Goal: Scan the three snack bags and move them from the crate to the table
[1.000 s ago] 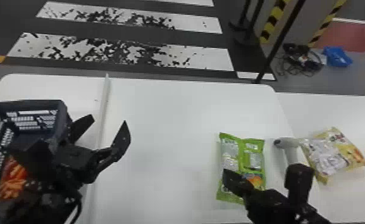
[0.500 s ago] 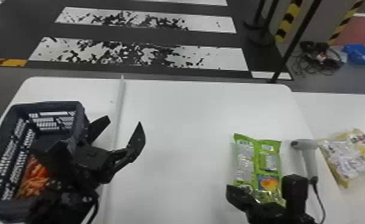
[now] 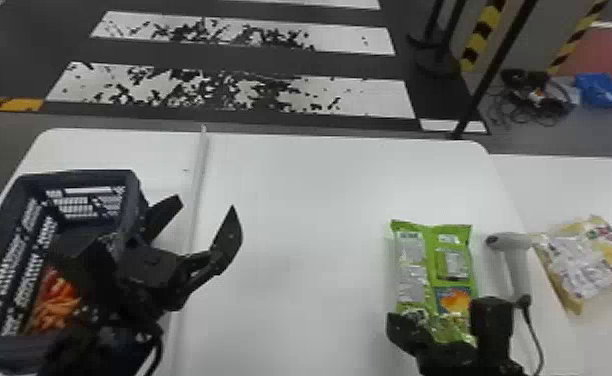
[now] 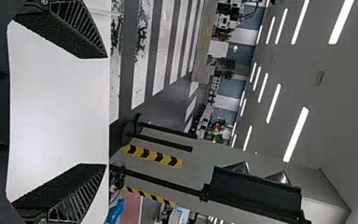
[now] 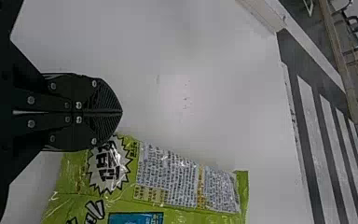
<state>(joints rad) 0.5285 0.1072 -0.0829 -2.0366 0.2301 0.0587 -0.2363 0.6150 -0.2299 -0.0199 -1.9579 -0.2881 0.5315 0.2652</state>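
Note:
My left gripper (image 3: 205, 202) stands open beside the dark crate's (image 3: 132, 200) right wall, its fingers pointing away over the table; in the left wrist view the gripper (image 4: 106, 111) has nothing between its fingers. Orange and red snack packaging (image 3: 52, 302) lies in the crate, partly hidden by the left arm. The right gripper (image 3: 395, 325) is at the near left edge of the green snack bag (image 3: 420, 260). Seen from the right wrist, that gripper (image 5: 121, 112) is shut and empty, alongside the green bag (image 5: 177, 179). A yellowish bag (image 3: 580, 265) lies at the far right.
A pale handheld scanner (image 3: 517, 265) with a dark cable lies between the green and yellowish bags. A raised white strip (image 3: 197, 185) runs along the table (image 3: 295, 200) just right of the crate. Black posts stand on the floor beyond.
The head view has turned a little left, shifting the table and bags rightward in it. My right gripper has moved down beside the green bag. The left gripper has kept its place beside the crate.

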